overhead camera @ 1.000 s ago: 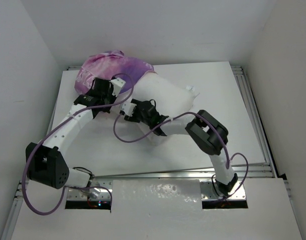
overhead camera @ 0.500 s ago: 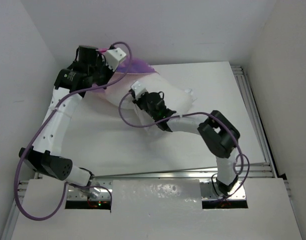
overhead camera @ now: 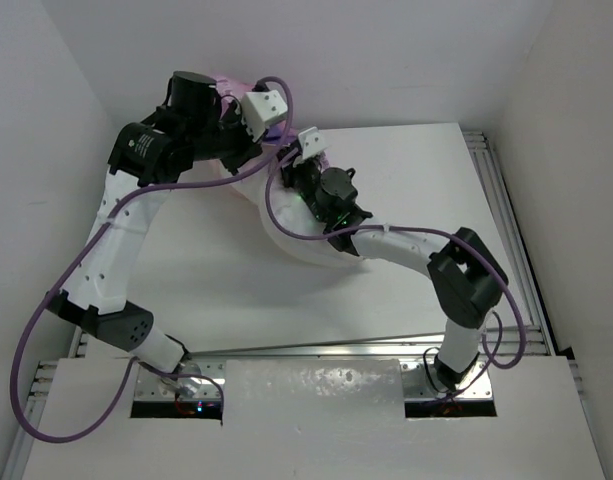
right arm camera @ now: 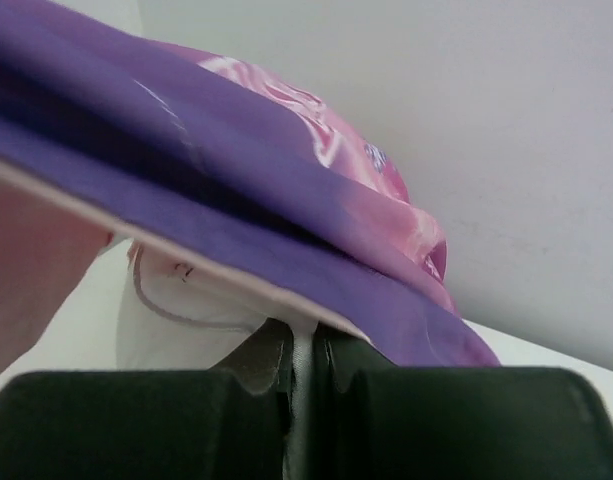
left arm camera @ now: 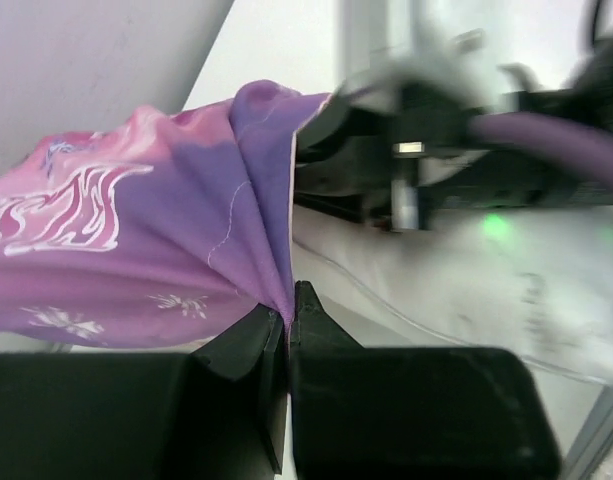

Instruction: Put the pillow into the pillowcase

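The white pillow hangs tilted below both grippers, its lower end on the table; it also shows in the left wrist view. The purple-pink pillowcase is held up above it, and only a pink bit shows from the top behind the arms. My left gripper is shut on a fold of the pillowcase and stands raised at the back. My right gripper is shut on the pillow, by the hem of the pillowcase, close beside the left one. The pale pink inside shows.
The white table has metal rails along its right edge and front edge. White walls stand close at the back and both sides. Purple cables loop off both arms.
Both arms have risen and swung toward the back wall, taking the pillowcase up with them. The pillow has been pulled up at one end and now hangs below the grippers.
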